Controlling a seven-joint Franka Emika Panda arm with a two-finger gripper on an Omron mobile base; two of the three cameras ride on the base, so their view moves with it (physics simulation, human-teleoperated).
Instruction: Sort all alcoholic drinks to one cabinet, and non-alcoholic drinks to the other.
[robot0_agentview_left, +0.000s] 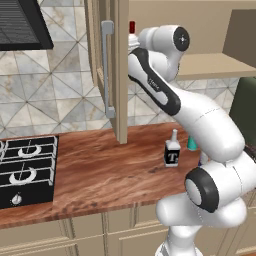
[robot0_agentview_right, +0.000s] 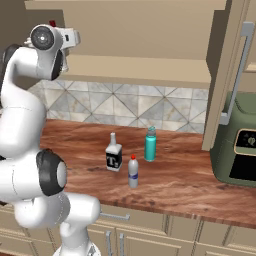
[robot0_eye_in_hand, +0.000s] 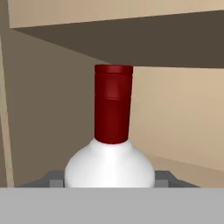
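My gripper (robot0_eye_in_hand: 109, 178) is shut on the slender white bottle (robot0_eye_in_hand: 109, 168) with the dark red cap (robot0_eye_in_hand: 113, 105), held upright inside the left cabinet high up. Its cap (robot0_agentview_left: 132, 26) peeks out beside that cabinet's open door (robot0_agentview_left: 119, 70) and above my wrist (robot0_agentview_right: 52, 23). On the counter stand the squarish T-label bottle (robot0_agentview_right: 114, 155), the teal bottle (robot0_agentview_right: 150, 145) and the small red-capped clear bottle (robot0_agentview_right: 133, 172). The same cabinet's right door (robot0_agentview_right: 227, 75) also hangs open.
A gas stove (robot0_agentview_left: 25, 170) sits at the left of the wooden counter (robot0_agentview_left: 110, 170) under a dark range hood (robot0_agentview_left: 22, 25). A dark green appliance (robot0_agentview_right: 237, 145) stands at the counter's right end. The cabinet shelf (robot0_agentview_right: 135, 70) runs above the bottles.
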